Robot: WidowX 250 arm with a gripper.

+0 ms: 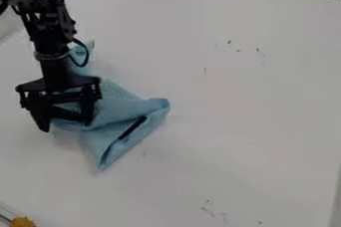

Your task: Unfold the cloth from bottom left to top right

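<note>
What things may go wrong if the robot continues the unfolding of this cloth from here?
The gripper is spread over the cloth's left part; closing there might pinch several layers, so the cloth could drag as one bundle instead of opening.

The cloth is creased and bunched, so a pull toward the top right may just fold it over again.

A dark narrow strip lies on the cloth; if loose, it might slide off.

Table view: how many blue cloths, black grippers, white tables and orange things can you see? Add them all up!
Blue cloth: 1
Black gripper: 1
White table: 1
Orange thing, at the lower left corner: 1
Total: 4
</note>
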